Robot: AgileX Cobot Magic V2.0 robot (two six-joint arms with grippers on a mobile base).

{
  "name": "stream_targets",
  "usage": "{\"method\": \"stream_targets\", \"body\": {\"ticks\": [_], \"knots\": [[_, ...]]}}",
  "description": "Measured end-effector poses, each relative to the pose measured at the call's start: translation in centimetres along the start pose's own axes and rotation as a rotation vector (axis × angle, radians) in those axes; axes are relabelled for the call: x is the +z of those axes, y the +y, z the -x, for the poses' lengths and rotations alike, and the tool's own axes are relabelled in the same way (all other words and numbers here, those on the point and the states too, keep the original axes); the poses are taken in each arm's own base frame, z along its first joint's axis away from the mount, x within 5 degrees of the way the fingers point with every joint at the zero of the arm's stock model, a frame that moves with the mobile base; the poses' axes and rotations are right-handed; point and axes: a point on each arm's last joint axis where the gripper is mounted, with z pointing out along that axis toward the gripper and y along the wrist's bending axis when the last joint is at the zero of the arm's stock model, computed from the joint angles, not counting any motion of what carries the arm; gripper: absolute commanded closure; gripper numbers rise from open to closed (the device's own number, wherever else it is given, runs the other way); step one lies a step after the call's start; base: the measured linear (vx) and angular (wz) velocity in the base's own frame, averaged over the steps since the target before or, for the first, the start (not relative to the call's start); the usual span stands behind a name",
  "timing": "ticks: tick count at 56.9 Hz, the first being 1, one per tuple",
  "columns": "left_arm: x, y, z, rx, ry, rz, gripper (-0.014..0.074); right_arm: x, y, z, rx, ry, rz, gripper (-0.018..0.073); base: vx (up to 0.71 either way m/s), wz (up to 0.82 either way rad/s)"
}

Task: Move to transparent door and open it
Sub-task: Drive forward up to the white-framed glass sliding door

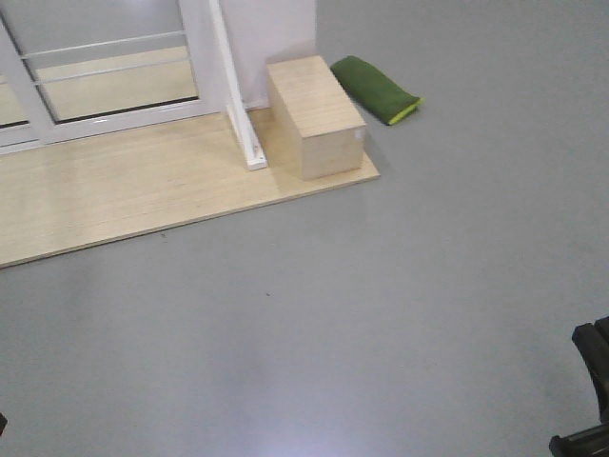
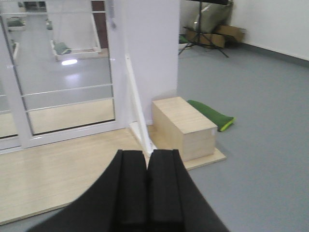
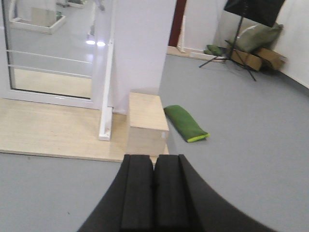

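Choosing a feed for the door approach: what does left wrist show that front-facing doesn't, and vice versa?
Left wrist only: the left pincer, shut, plus a tripod and cardboard boxes at the far wall, and the upper part of the glass door.
Front-facing only: a black part at the lower right edge and the wide grey floor in front.
Both: the door's lower barred glass, the wooden platform, the box and the green cushion.

I see grey floor (image 1: pixel 428 286), a pale wood platform (image 1: pixel 143 190) with a box (image 1: pixel 317 114) on its corner, a green cushion (image 1: pixel 376 89) lying near it, and a tripod (image 3: pixel 239 53) and cartons (image 3: pixel 263 57) far back.
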Motion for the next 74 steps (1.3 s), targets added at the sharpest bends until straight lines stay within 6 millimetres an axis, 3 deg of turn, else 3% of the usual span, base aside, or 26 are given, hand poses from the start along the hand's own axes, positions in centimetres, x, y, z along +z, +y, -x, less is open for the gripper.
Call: {"method": "stream_targets", "body": {"ticks": [39, 74], "knots": [[0.00, 0.00, 0.00, 0.000, 0.000, 0.000, 0.0603, 0.00, 0.00, 0.00, 0.000, 0.000, 0.000, 0.0565, 0.37, 0.64], [0.00, 0.00, 0.00, 0.000, 0.000, 0.000, 0.0603, 0.00, 0.00, 0.00, 0.000, 0.000, 0.000, 0.0565, 0.43, 0.04]]}}
